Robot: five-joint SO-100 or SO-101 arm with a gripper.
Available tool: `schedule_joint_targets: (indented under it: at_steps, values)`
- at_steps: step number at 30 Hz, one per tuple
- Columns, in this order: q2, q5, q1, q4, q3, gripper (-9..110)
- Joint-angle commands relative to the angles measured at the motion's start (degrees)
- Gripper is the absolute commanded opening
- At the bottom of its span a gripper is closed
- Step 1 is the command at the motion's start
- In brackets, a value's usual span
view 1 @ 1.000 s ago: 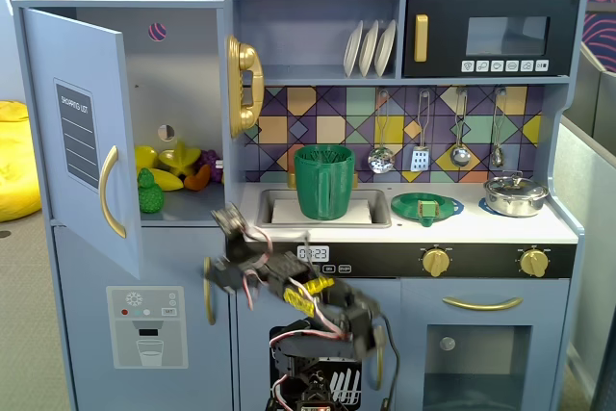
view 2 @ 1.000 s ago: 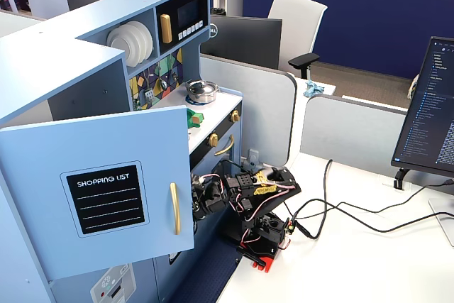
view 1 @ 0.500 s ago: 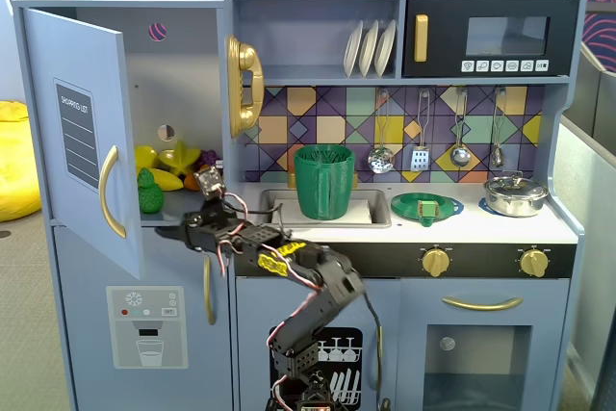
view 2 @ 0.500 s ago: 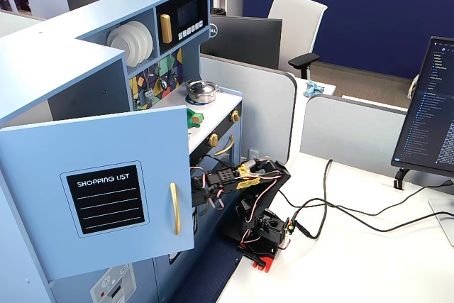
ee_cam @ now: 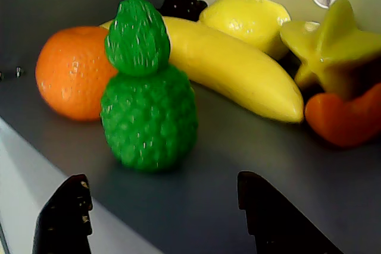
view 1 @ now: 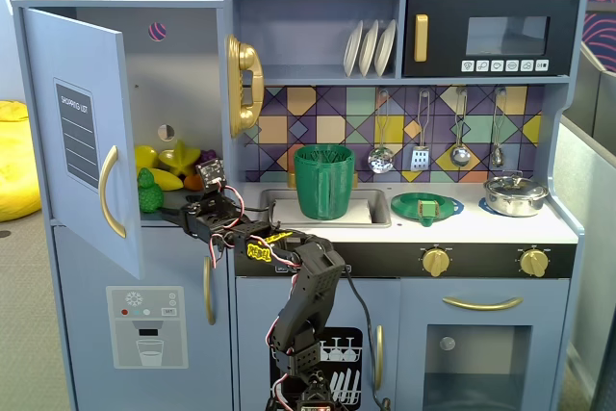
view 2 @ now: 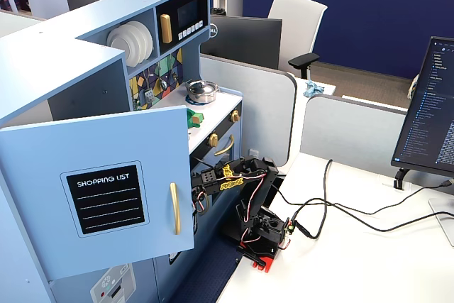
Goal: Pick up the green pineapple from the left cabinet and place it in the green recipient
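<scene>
Gripper spread wide, empty, just short of the green pineapple standing upright on the cabinet shelf. One off-center nudge could topple it into the orange behind.

An orange sat on the shelf beside a yellow banana, which lay diagonally. Behind the banana rested a lemon and a dark cluster, possibly grapes. A yellow star fruit stood at the right, an orange-red piece below it. On the counter were a silver pot and a green plate. White plates stood upright above.
</scene>
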Motion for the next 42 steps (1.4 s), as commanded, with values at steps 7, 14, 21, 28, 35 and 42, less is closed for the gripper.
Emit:
schedule_joint_targets:
  at_steps: [7, 14, 21, 28, 35, 42]
  values:
    - [-7.73, 2.37, -0.62, -2.64, -14.41, 28]
    - [-12.74, 1.32, -1.41, -2.72, -17.84, 28]
    - [-18.46, 2.20, -1.58, -2.11, -23.20, 28]
    - [-23.73, 2.64, -1.93, -1.14, -29.36, 28]
    - [-28.30, 3.60, -2.20, -0.44, -34.37, 28]
    - [-31.03, 5.45, -2.90, -0.44, -37.00, 22]
